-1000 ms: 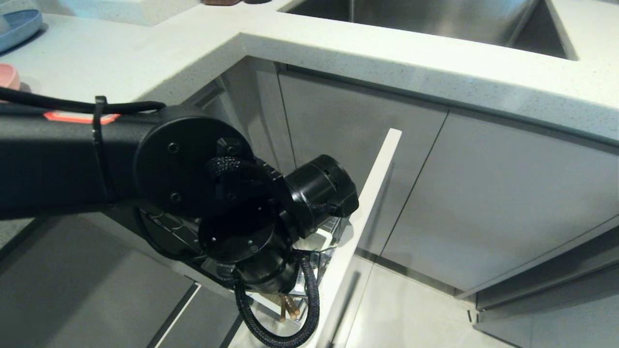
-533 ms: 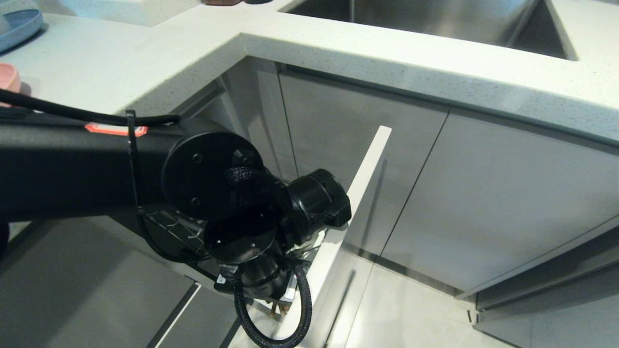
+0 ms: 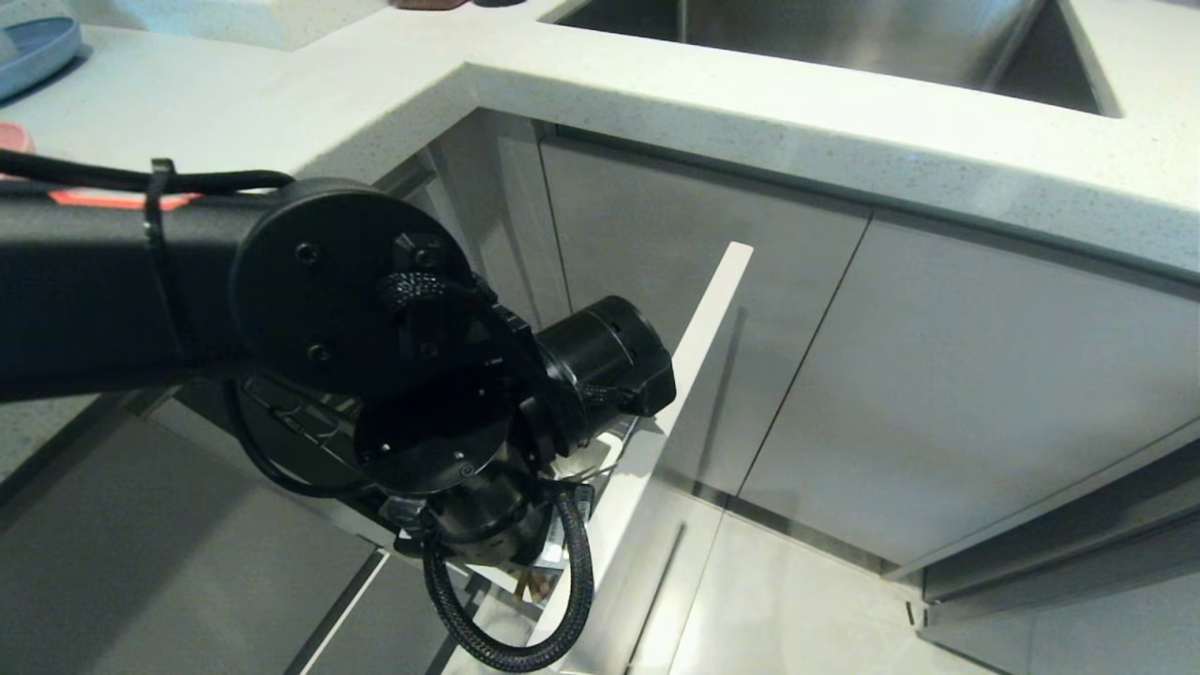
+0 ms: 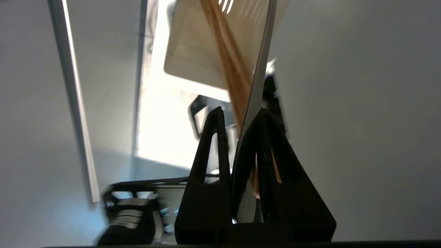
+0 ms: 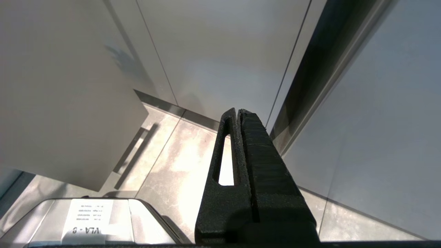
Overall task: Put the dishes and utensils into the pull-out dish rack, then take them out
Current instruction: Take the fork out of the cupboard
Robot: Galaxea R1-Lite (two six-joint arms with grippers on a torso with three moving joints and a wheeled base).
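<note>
The left gripper [image 4: 237, 115] is nearly closed, its jaws pinching the slim silver fork [image 4: 256, 86] by the handle together with the wooden chopsticks [image 4: 229, 65], which cross just behind it. Both utensils run from the fingers toward the white utensil caddy [image 4: 187, 62] of the pull-out dish rack, whose slotted wall shows beyond their far ends; whether the tips are inside the caddy cannot be told.

As a judgement, these pieces are light and stiff. The metal fork is smooth and could slip or swivel in a narrow pinch, while the wood offers more friction. Held as a bundle, the thin sticks may scissor apart, so a hold near mid-handle, with both laid parallel, seems safest.

In the head view the left arm [image 3: 356, 309] fills the near left and hides its own gripper, with only a sliver of chopstick [image 3: 536, 586] peeping beneath the wrist; wire of the rack [image 3: 309, 427] shows under the arm, beside the open white drawer front [image 3: 698, 337]. That view alone gives the tabletop [image 3: 309, 103] and a blue plate [image 3: 33, 52] at far left. The right wrist view shows the right gripper [image 5: 237, 113] with fingers pressed together on nothing, parked over the floor [image 5: 186, 162] before the cabinet doors.
</note>
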